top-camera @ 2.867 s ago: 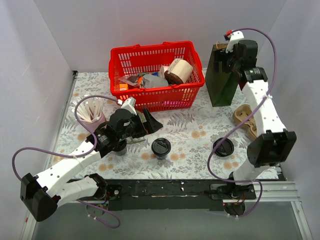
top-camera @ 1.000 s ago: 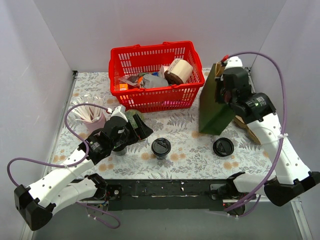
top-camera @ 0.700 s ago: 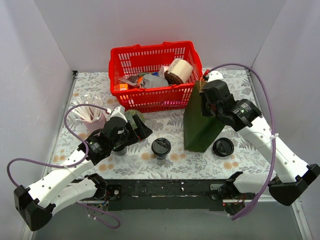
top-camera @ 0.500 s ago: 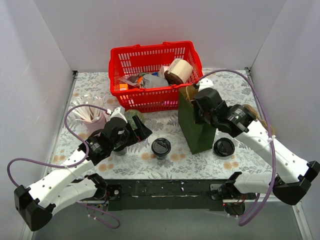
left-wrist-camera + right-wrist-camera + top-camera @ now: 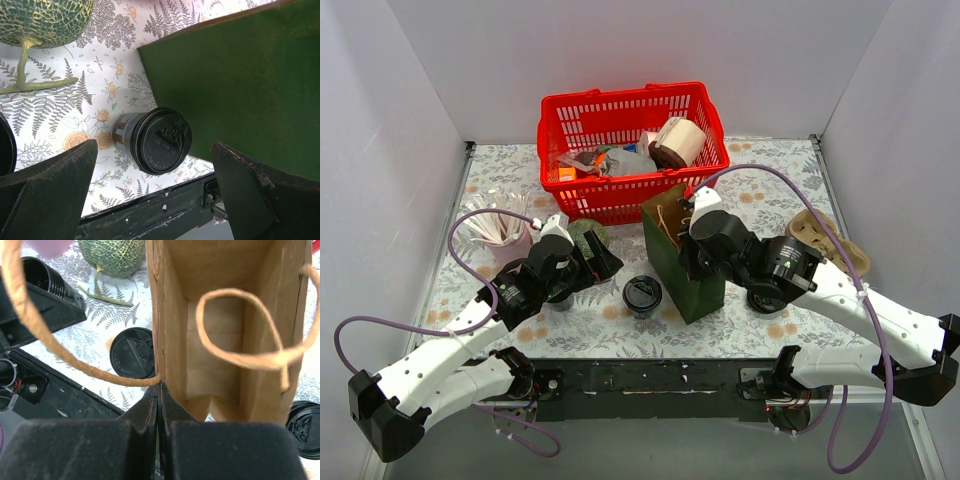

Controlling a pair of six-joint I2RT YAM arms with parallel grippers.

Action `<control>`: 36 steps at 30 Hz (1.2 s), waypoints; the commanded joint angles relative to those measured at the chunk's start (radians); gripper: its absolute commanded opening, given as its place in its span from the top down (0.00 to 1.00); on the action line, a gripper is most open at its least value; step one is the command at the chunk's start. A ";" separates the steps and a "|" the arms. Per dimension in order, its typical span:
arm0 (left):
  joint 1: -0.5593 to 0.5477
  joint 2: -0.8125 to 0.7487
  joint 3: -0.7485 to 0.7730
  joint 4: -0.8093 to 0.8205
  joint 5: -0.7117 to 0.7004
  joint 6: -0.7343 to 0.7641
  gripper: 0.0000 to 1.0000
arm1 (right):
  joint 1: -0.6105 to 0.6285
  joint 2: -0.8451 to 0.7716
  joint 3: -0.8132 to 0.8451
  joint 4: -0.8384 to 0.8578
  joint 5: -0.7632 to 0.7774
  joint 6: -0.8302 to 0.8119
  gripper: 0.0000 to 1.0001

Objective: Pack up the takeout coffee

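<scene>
The takeout coffee (image 5: 642, 295) is a small black cup with a black sip lid, standing upright near the table's front edge. The left wrist view (image 5: 160, 141) and the right wrist view (image 5: 132, 353) also show it. A dark green paper bag (image 5: 675, 262) stands just right of it, mouth open and brown inside (image 5: 225, 330). My right gripper (image 5: 160, 387) is shut on the bag's near rim beside a twine handle. Left of the cup and above the table, my left gripper (image 5: 153, 144) hangs wide open, holding nothing.
A red basket (image 5: 630, 203) of groceries stands at the back. A melon (image 5: 585, 235) lies by my left gripper, a pink cup of sticks (image 5: 500, 232) further left. A loose black lid (image 5: 305, 422) lies right of the bag. A cardboard tray (image 5: 832, 235) sits far right.
My right arm has carried the green bag from the back right corner to the table's middle, beside the coffee cup. The left arm has stayed almost still, gripper open.
</scene>
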 commanded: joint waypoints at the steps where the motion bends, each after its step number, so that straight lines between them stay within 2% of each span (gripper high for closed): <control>1: -0.002 -0.023 0.006 -0.026 -0.035 0.011 0.02 | 0.025 0.002 0.018 0.064 0.026 0.043 0.99; 2: -0.002 -0.025 0.005 -0.028 -0.035 0.011 0.02 | 0.032 0.005 0.016 0.072 0.028 0.044 0.98; 5: -0.002 -0.028 0.002 -0.029 -0.042 0.010 0.02 | 0.042 0.017 0.021 0.081 0.035 0.050 0.89; 7: -0.002 -0.028 0.003 -0.031 -0.041 0.008 0.02 | 0.042 0.023 0.021 0.089 0.054 0.049 0.78; 8: -0.002 -0.028 0.002 -0.029 -0.039 0.008 0.02 | 0.042 0.022 0.022 0.087 0.066 0.046 0.69; 13: -0.002 -0.031 0.002 -0.028 -0.035 0.010 0.02 | 0.043 -0.045 0.021 0.096 0.147 0.003 0.54; 14: -0.002 -0.034 0.002 -0.024 -0.033 0.010 0.02 | 0.042 -0.061 0.015 0.110 0.153 -0.014 0.42; 16: -0.002 -0.039 0.003 -0.020 -0.029 0.014 0.02 | 0.042 -0.113 0.010 0.135 0.147 -0.090 0.31; 17: -0.002 -0.043 0.002 -0.017 -0.025 0.014 0.02 | 0.042 -0.131 -0.005 0.176 0.140 -0.120 0.20; 20: -0.002 -0.049 -0.001 -0.006 -0.021 0.017 0.02 | 0.042 -0.200 -0.016 0.228 0.111 -0.233 0.08; 23: -0.002 -0.054 -0.006 0.005 -0.009 0.019 0.02 | 0.042 -0.222 0.019 0.181 0.191 -0.259 0.06; 24: -0.002 -0.055 -0.006 0.005 -0.002 0.019 0.02 | 0.040 -0.219 0.048 0.111 0.249 -0.252 0.05; 25: -0.002 -0.060 -0.006 0.006 -0.001 0.020 0.02 | 0.040 -0.219 0.050 0.090 0.390 -0.238 0.05; 28: -0.002 -0.068 -0.007 0.018 0.011 0.031 0.02 | -0.003 -0.233 0.050 0.063 0.527 -0.278 0.04; 30: -0.002 -0.071 -0.006 0.031 0.022 0.042 0.02 | -0.105 -0.248 0.050 0.038 0.560 -0.284 0.04; 32: -0.002 -0.068 0.002 0.040 0.037 0.050 0.02 | -0.286 -0.250 0.016 0.050 0.529 -0.349 0.04; 33: -0.002 -0.068 0.003 0.049 0.045 0.056 0.02 | -0.358 -0.231 0.000 0.061 0.412 -0.389 0.03; 34: -0.002 -0.062 0.005 0.054 0.053 0.059 0.02 | -0.508 -0.211 -0.025 0.076 0.341 -0.434 0.03; 36: -0.002 -0.052 0.010 0.058 0.063 0.068 0.02 | -0.648 -0.105 -0.037 0.073 0.136 -0.497 0.02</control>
